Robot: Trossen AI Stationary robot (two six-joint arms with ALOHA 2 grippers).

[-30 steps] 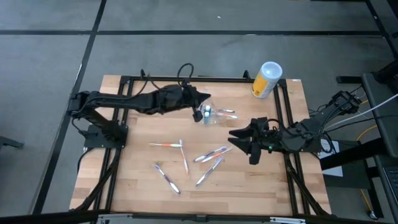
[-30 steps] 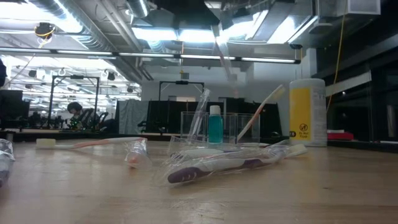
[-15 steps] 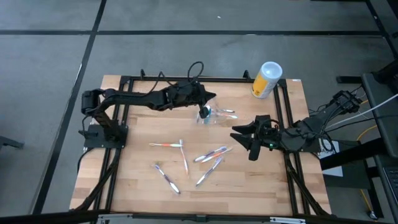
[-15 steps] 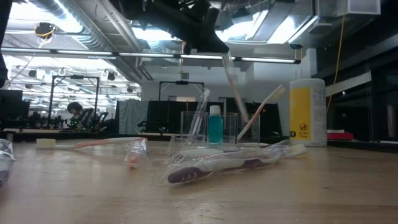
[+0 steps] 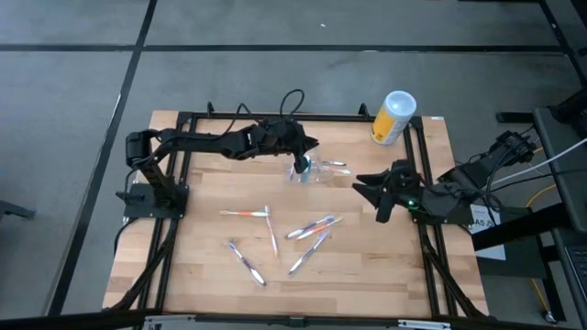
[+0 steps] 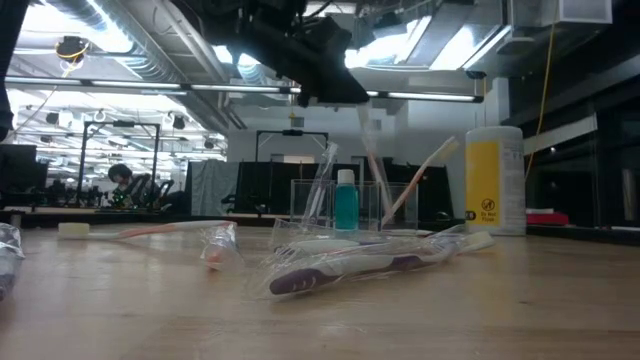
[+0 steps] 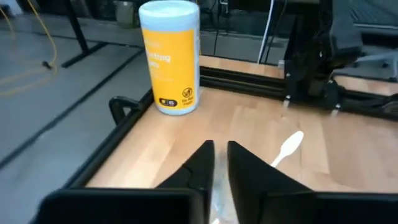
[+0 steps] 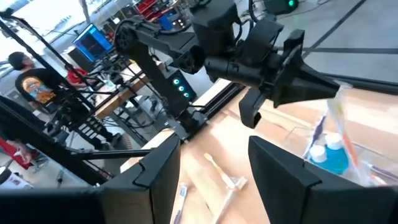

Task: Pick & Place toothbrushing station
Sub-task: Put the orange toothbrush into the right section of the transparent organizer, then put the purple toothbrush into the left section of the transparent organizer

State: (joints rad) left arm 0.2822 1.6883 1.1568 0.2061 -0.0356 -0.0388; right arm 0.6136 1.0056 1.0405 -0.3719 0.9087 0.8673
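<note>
One light, likely brittle and slippery clear toothbrushing station at the table's far middle, right under the left gripper (grip impossible to tell), the right gripper spread empty nearby; probably best pinched by a compartment wall.

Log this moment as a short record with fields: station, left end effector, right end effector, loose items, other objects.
station: clear toothbrushing station standing upright toward the table's far side, holding a white-capped teal bottle and toothbrushes
left end effector: left end effector above the station, fingers slightly parted around a toothbrush lowered into the holder
right end effector: right end effector open, empty, hovering to the station's right
loose items: wrapped toothbrushes scattered on the wooden table
other objects: yellow canister with white lid at the far right corner
</note>
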